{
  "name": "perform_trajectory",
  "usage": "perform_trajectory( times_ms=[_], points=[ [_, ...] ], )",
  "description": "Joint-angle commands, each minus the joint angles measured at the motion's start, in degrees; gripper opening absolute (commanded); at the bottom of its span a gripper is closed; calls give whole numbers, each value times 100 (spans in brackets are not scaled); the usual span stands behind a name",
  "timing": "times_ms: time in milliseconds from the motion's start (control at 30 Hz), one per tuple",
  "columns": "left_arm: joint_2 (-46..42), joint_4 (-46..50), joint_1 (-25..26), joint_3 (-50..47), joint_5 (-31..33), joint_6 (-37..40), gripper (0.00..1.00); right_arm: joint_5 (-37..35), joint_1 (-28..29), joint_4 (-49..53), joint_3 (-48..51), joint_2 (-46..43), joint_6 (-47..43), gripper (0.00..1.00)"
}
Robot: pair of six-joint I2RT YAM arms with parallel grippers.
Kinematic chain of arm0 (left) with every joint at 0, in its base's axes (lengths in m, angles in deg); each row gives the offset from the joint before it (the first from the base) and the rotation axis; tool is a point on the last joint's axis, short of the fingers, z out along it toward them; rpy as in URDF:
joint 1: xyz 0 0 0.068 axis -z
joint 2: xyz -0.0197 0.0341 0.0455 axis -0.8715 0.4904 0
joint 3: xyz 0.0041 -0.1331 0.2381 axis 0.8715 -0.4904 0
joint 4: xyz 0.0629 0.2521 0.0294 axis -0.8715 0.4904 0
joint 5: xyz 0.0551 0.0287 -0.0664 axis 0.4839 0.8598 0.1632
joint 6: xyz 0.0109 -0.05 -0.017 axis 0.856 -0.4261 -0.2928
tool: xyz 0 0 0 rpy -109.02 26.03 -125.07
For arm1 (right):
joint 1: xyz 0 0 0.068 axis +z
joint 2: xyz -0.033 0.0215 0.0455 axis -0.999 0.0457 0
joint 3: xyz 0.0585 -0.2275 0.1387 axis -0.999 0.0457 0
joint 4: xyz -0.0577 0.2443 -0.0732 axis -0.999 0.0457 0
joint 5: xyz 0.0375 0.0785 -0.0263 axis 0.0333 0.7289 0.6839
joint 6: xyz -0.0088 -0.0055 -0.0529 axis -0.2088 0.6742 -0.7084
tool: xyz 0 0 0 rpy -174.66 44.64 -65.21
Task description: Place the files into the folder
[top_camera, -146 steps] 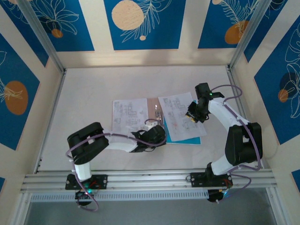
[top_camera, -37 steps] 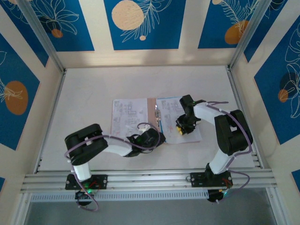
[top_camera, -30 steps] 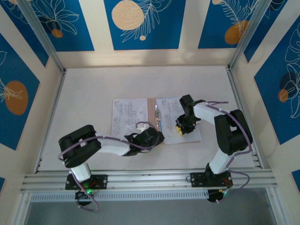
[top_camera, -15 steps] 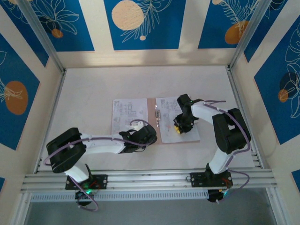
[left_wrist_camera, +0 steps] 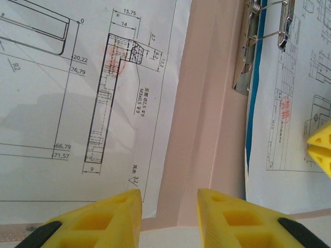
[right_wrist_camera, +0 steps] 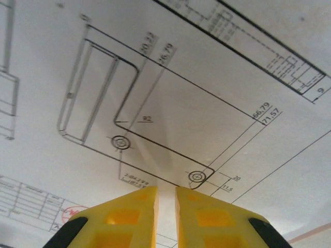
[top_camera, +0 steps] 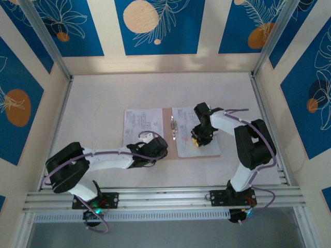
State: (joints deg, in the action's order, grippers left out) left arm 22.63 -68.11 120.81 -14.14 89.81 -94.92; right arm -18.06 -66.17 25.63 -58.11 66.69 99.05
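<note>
Your right gripper (right_wrist_camera: 165, 199), nearly closed, presses the files (top_camera: 184, 122). The left gripper (left_wrist_camera: 169, 206), part-open and empty, should next hold the folder (left_wrist_camera: 202, 129) steady.

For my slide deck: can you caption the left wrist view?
Open left gripper hangs over the folder, between a printed sheet and a clipped sheet.

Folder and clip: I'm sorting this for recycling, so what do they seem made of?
The folder looks like matte pinkish-brown card, judging by its dull surface and soft centre crease. Its clip seems to be shiny metal: bent wire and a grey plate catching light.
</note>
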Motion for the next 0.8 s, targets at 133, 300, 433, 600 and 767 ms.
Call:
perform_trajectory(
  times_ms=[133,300,433,600,767],
  points=[
    [-92,125,-51,-64,67,170,32,-220,107,465,-511,-409,-271,24],
    [-156,191,-65,-42,65,210,33,-277,147,545,-710,-618,-402,32],
    [-287,240,-322,-236,-232,310,32,-232,225,486,-1003,-491,-822,34],
    [-372,258,-897,-549,-855,738,23,-333,588,371,-1938,270,-1791,25],
    [-454,470,-1156,-613,-987,1064,16,-32,608,544,-3210,1464,-2623,9]
  ],
)
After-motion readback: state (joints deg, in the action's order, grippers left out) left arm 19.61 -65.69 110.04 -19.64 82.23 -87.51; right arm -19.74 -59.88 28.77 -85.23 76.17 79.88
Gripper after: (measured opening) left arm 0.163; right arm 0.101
